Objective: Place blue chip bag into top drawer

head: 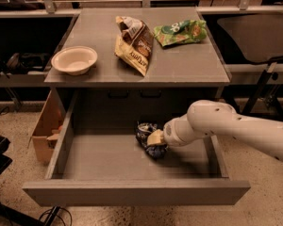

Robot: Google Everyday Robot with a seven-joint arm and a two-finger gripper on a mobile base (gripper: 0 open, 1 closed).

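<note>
Reaching in from the right of the frame on a white arm (217, 121), the claw (156, 139) sits low inside the open top drawer (132, 192), right against the blue chip bag (144, 131). Whether it grips the bag or only touches it cannot be told. The bag lies right of centre on the drawer floor, its whitish markings too crumpled to read. Above, on the grey surface (188, 69), a cream bowl (74, 59) sits at the left, a tan-and-brown bag (133, 44) at the centre and a green bag (180, 32) at the upper right. Both carry print, but none of it can be made out. A cardboard box (45, 131) stands left of the drawer.
</note>
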